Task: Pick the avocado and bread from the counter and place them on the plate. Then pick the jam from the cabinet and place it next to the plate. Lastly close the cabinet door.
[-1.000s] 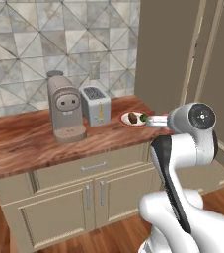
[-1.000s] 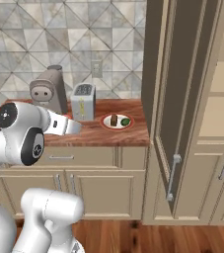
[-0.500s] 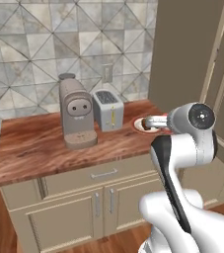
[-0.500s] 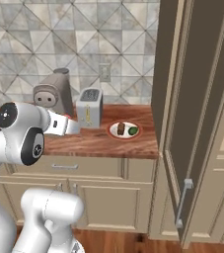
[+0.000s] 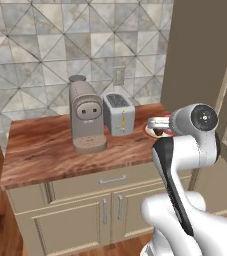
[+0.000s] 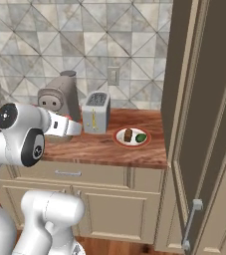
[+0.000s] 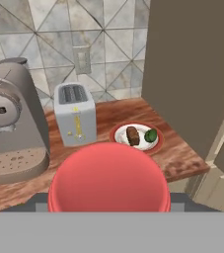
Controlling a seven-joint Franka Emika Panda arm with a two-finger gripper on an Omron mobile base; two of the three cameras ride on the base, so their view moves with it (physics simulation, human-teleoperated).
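A red jam jar (image 7: 109, 179) is held in the gripper (image 7: 109, 200), the jaws closed partway around it. Bread (image 6: 128, 135) and avocado (image 6: 141, 137) are seen lying on the plate (image 6: 122, 141), beside the toaster (image 6: 95, 112).

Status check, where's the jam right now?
Tool shut on jam, above counter. Bread and avocado on plate. Cabinet door open.

We are in a home kitchen: a coffee machine (image 7: 12, 123) and toaster (image 7: 75, 113) stand on the wooden counter (image 7: 177, 148) beyond our fingers, backed by tiled wall (image 7: 108, 44) beside a tall cabinet (image 7: 192, 74).
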